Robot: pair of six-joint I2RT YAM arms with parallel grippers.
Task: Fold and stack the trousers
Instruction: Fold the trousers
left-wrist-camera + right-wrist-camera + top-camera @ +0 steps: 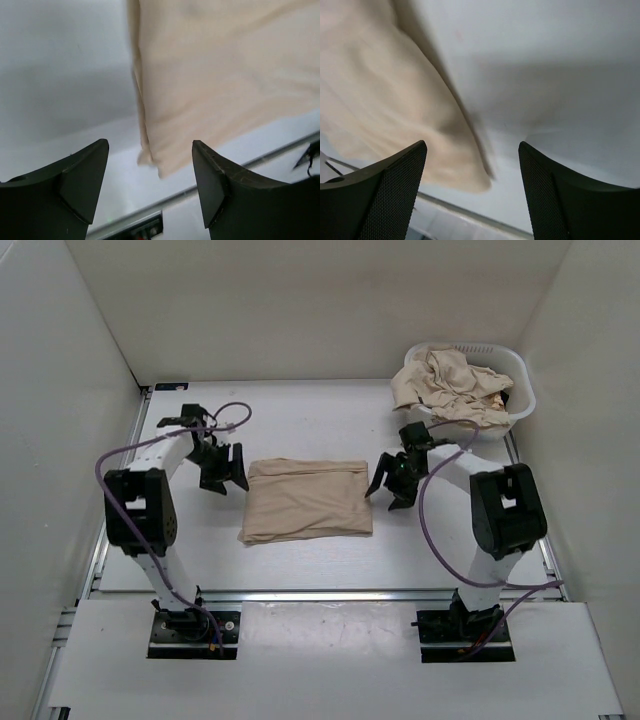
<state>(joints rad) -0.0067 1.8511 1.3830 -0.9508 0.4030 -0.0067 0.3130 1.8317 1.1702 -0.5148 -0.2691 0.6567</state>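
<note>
A pair of tan trousers (307, 499), folded into a flat rectangle, lies in the middle of the white table. My left gripper (222, 476) is open and empty just left of its left edge. My right gripper (392, 486) is open and empty just right of its right edge. In the left wrist view the folded trousers (220, 75) fill the upper right, beyond the open jaws. In the right wrist view the folded trousers (380, 100) fill the left. More crumpled tan trousers (447, 385) lie heaped in the basket.
A white slotted laundry basket (517, 383) stands at the back right corner. White walls enclose the table on three sides. A metal rail (320, 593) runs along the table's near edge, in front of the arm bases.
</note>
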